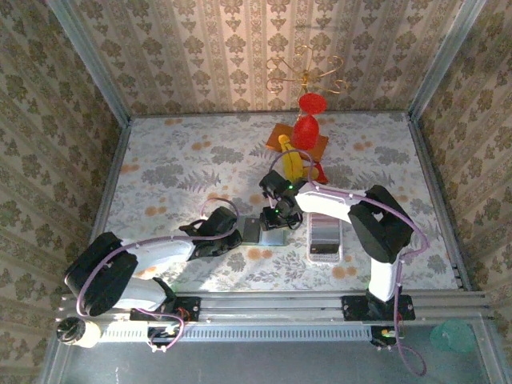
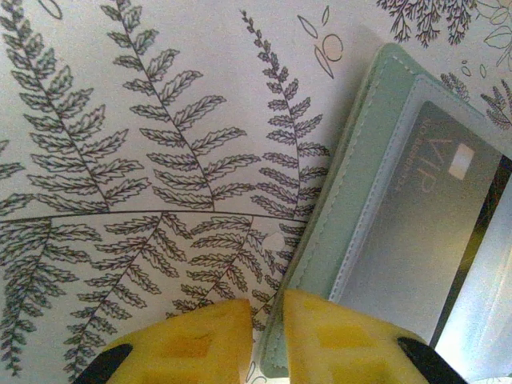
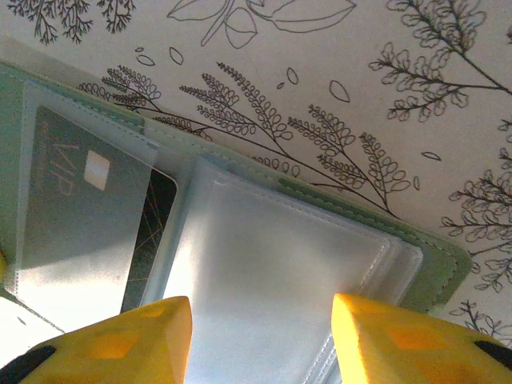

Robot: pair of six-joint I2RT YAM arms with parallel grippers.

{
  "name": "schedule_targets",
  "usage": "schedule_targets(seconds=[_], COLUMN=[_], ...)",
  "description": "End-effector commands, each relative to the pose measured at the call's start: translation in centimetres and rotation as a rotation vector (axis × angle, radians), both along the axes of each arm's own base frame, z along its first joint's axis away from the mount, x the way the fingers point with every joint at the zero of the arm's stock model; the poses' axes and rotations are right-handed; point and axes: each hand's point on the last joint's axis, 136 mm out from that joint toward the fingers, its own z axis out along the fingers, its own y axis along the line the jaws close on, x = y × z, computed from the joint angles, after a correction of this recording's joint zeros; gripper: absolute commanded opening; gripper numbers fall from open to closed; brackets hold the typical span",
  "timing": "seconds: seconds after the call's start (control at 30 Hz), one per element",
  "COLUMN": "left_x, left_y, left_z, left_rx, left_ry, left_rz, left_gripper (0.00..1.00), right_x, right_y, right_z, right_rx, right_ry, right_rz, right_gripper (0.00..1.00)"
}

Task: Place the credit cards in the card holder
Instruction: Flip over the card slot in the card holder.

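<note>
The left claw (image 2: pixel 268 320) sits closest to its wrist camera. Its two yellow fingertips (image 2: pixel 192 340) are drawn almost together at 6 o'clock, and the stitched edge of the card holder (image 2: pixel 352 200) runs into the narrow gap between them, so it is pinching the holder's rim. The sage-green holder lies open on the fern-printed counter (image 2: pixel 120 160) and stretches away toward 2 o'clock. A grey card marked VIP (image 2: pixel 416 224) is tucked under one of its clear pockets.

In the right wrist view, the right claw (image 3: pixel 262 328) is about half open with nothing between its fingers (image 3: pixel 136 344). They stand at 7 and 5 o'clock over an empty clear sleeve of the card holder (image 3: pixel 432 272). At 9 o'clock the grey VIP card (image 3: pixel 72 224) sits in its pocket, and a dark card (image 3: pixel 152 232) shows from behind its edge.

From above, the card holder (image 1: pixel 258 230) lies near the middle of the counter (image 1: pixel 176 168). The left claw (image 1: pixel 240 234) meets it from 9 o'clock and the right claw (image 1: pixel 276 216) stands at its 1 o'clock corner. A long white tray (image 1: pixel 326 232) lies just at the holder's 3 o'clock, with a striped row of credit cards (image 1: pixel 326 254) at its near end. A red ornament (image 1: pixel 308 120) stands well away at 12 o'clock.
</note>
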Motion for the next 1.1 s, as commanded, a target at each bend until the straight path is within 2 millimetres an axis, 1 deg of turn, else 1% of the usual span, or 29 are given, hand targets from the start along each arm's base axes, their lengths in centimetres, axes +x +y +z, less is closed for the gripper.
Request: schedule_targets(seconds=[0.0,0.07,0.13,0.23,0.37,0.4,0.57,0.8,0.93,1.07], left_x=[-1.5,-1.5,-1.6,-1.6,-1.7,-1.7,-1.9,-2.0,-2.0,-2.0], left_y=[-2.1,-2.1,-2.0,-2.0,-2.0,-2.0,-2.0,-2.0,-2.1,-1.6], left_z=[-1.6,-1.6,-1.7,-1.7,-1.8,-1.8,-1.9,-2.1,-1.9,-1.8], left_rx=[-0.052,-0.054,-0.054,-0.056,-0.056,-0.057,-0.059,-0.069,-0.076,-0.074], left_ry=[0.066,0.067,0.068,0.067,0.07,0.07,0.07,0.068,0.061,0.047], left_rz=[-0.075,-0.072,-0.072,-0.069,-0.067,-0.066,-0.062,-0.052,-0.054,-0.043], left_gripper=[0.2,0.2,0.2,0.19,0.19,0.19,0.18,0.17,0.17,0.17], right_x=[-0.8,-1.0,-1.3,-1.5,-1.5,-1.0,-0.9,-0.8,-0.6,-0.4], right_y=[-0.9,-1.0,-0.7,0.6,3.0,3.9,5.7,7.0,7.8,8.5], right_z=[-0.8,-1.1,-1.4,-1.3,0.0,0.6,1.9,2.5,3.1,3.5], right_rx=[-0.081,-0.09,-0.079,-0.012,0.119,0.167,0.274,0.35,0.403,0.442], right_ry=[0.027,0.039,0.06,0.084,0.104,0.086,0.093,0.108,0.109,0.112], right_rz=[0.028,0.028,0.026,0.014,0.013,0.015,0.016,0.01,0.003,-0.005], right_gripper=[0.51,0.52,0.53,0.55,0.56,0.56,0.56,0.56,0.56,0.56])
